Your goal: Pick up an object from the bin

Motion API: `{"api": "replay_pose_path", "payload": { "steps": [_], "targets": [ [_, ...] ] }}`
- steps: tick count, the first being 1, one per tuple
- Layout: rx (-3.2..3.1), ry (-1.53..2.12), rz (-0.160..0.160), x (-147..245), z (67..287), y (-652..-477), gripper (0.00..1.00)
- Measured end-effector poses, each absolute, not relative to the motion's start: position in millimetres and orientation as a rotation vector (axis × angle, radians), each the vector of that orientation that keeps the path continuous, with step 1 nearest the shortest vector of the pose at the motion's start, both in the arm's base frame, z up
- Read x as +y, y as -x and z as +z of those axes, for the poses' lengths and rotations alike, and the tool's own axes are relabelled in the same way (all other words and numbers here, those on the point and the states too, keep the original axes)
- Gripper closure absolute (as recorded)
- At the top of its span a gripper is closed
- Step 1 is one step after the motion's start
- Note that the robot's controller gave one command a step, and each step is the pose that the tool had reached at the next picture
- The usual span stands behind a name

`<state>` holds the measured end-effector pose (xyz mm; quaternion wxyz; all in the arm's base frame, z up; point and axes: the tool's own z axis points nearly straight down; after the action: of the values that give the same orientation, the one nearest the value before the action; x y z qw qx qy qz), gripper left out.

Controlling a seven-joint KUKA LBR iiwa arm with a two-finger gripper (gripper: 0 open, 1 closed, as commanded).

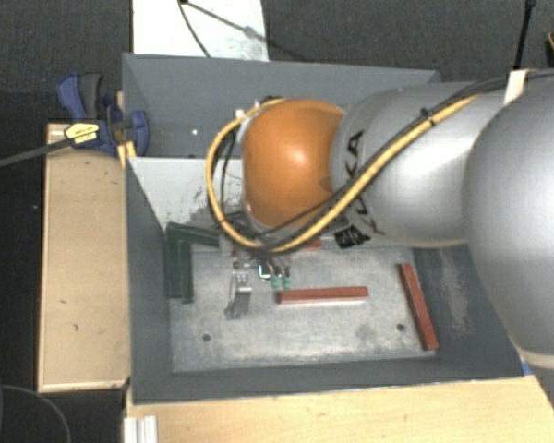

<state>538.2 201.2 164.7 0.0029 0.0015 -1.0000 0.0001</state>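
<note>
Orange wrist cover [291, 160] tops the hand [256, 284], grip unclear, just left of a red-brown bar [323, 293].

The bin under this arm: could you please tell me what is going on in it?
The arm has its gripper low over the bin floor, left of the middle, between a dark green L-shaped piece and a red-brown bar. A second red-brown bar lies near the right wall. I cannot tell whether it holds anything.
</note>
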Motion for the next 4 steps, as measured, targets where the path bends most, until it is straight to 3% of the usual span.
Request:
{"api": "replay_pose_path", "payload": {
  "steps": [1, 2, 3, 4],
  "targets": [
    [-3.139, 0.044, 0.007, 91, 87, -570.1, 0.0],
    [-3.139, -0.081, 0.001, 66, 70, -553.9, 0.0],
    [-3.142, -0.075, -0.002, 68, 71, -554.7, 1.0],
    [-3.151, -0.125, -0.004, 96, 191, -578.5, 1.0]
  ]
}}
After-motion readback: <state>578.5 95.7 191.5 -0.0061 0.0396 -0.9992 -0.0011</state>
